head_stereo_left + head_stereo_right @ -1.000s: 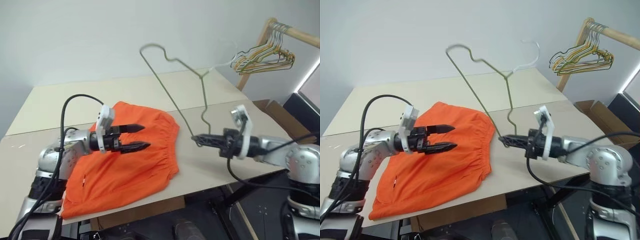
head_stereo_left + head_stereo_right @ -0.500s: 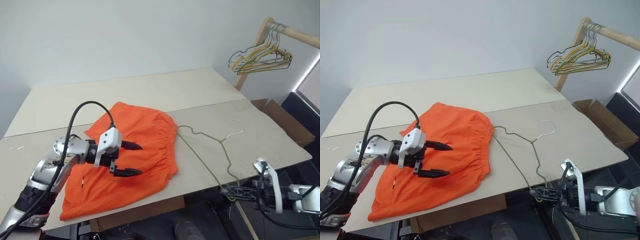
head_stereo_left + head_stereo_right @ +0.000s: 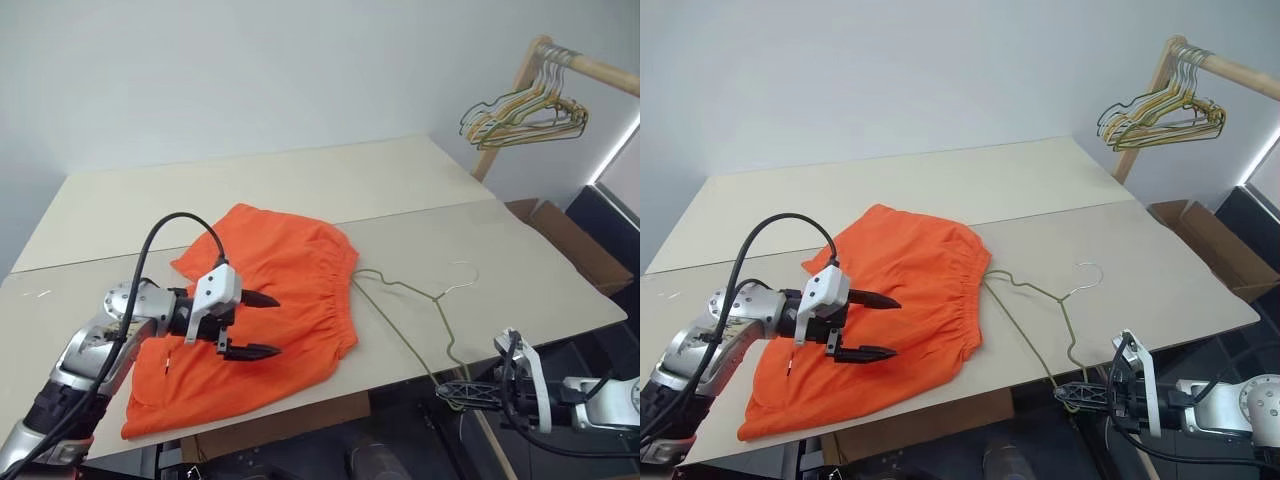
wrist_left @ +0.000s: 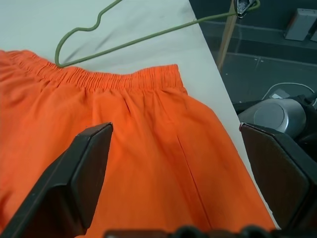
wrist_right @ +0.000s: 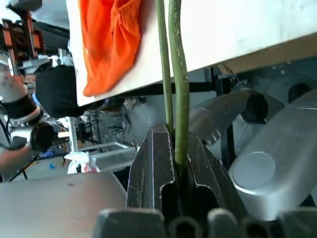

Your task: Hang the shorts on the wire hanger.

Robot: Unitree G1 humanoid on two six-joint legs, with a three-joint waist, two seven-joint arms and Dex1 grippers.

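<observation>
The orange shorts [image 3: 285, 270] lie flat on the table, waistband toward the right. My left gripper [image 3: 276, 324] hovers open just above their lower middle, with both fingers above the cloth and nothing held. The thin olive wire hanger [image 3: 408, 306] lies on the table to the right of the shorts, one end touching the waistband [image 4: 99, 79]. Past the table's front edge, my right gripper [image 3: 452, 391] is shut on the hanger's near corner [image 5: 176, 74].
The beige table [image 3: 300, 180] ends at a front edge close to both arms. A wooden rack [image 3: 585, 66] at the back right carries a bunch of hangers [image 3: 525, 115]. A cardboard box [image 3: 562, 235] stands on the floor beyond the table's right end.
My right gripper has swung the hanger down from upright in the air to flat on the table and come down to just above table height, out past the front edge. My left gripper dropped slightly and rolled over the shorts.
</observation>
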